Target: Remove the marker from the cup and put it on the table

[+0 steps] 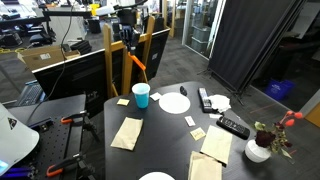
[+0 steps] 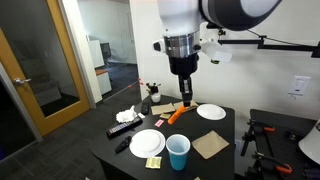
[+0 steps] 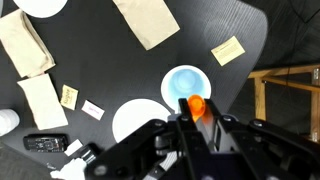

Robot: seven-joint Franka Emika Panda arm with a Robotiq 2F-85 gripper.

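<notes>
My gripper (image 1: 131, 52) is shut on the orange marker (image 1: 137, 65) and holds it tilted in the air, well above the teal-blue cup (image 1: 141, 95). In an exterior view the marker (image 2: 176, 115) hangs from the fingers (image 2: 184, 101) above and behind the cup (image 2: 177, 153). In the wrist view the marker's orange end (image 3: 196, 104) sits between my fingers (image 3: 198, 112), with the cup's light-blue inside (image 3: 186, 84) just beyond it. The cup stands upright on the dark table (image 1: 165, 130).
On the table lie white plates (image 1: 174, 102) (image 2: 146, 142), brown napkins (image 1: 127, 132), small yellow notes (image 3: 229, 50) and black remotes (image 1: 232, 126). A white vase with red flowers (image 1: 262, 148) stands at one edge. A wooden frame stands behind the table.
</notes>
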